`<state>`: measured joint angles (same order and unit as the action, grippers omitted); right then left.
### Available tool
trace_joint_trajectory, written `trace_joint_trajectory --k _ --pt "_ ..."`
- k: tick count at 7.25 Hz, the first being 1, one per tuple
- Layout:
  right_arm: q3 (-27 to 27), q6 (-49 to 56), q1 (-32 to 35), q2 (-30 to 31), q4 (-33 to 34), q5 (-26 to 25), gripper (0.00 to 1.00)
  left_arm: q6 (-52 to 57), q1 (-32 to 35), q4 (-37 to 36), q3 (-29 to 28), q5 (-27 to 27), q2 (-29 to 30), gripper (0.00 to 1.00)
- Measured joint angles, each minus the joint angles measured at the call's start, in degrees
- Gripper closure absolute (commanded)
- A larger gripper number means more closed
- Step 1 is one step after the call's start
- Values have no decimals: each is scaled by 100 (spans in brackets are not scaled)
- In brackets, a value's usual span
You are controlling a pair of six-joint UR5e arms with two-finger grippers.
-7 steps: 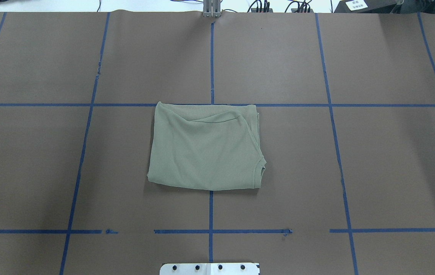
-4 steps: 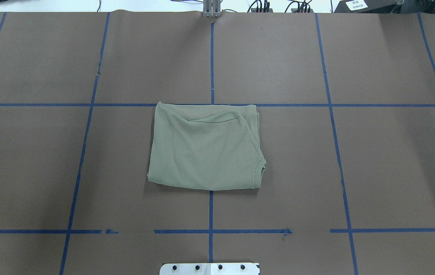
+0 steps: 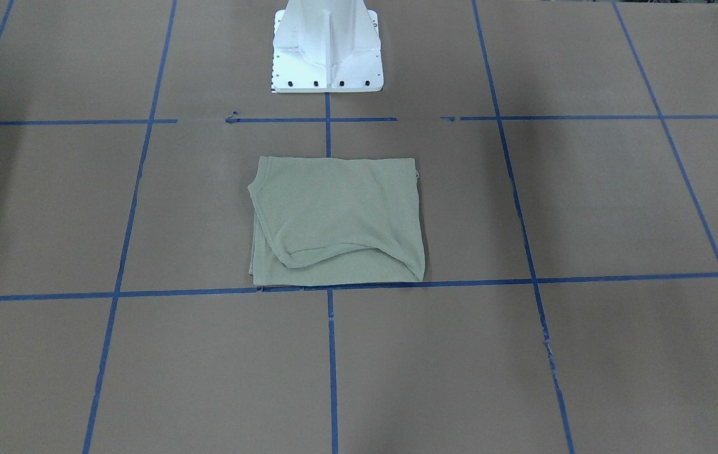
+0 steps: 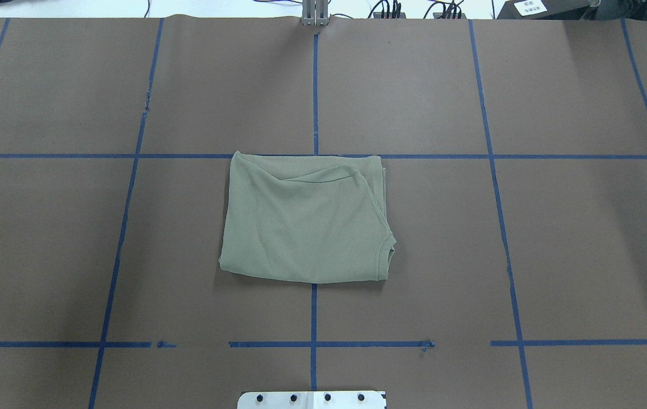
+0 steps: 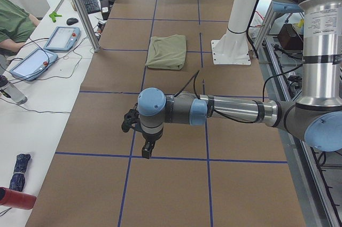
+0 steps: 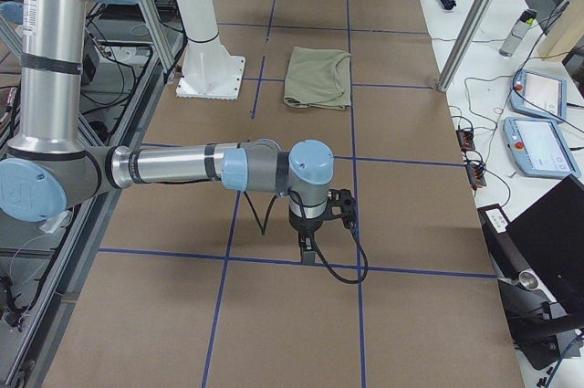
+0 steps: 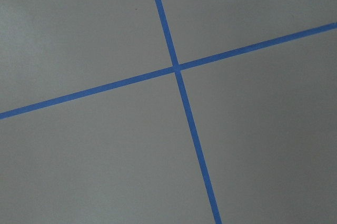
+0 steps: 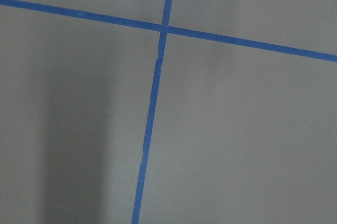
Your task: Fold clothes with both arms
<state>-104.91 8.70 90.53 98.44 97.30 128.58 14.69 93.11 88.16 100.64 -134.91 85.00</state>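
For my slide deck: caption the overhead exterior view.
Folded sage-green shirt lies flat at the centre of the brown table, over its blue tape grid.

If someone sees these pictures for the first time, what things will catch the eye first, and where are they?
A sage-green knit shirt, folded into a neat rectangle, lies at the middle of the brown paper-covered table with its blue tape grid. In the side views, the silver-and-grey left arm and right arm stretch out low over the table, each well away from the shirt.
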Motion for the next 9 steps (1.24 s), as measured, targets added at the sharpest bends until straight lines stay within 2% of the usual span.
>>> trace_joint_trajectory --k 9 --pt "107 8 0 50 -8 -16 0 -15 0 0 -1 -13 5 0"
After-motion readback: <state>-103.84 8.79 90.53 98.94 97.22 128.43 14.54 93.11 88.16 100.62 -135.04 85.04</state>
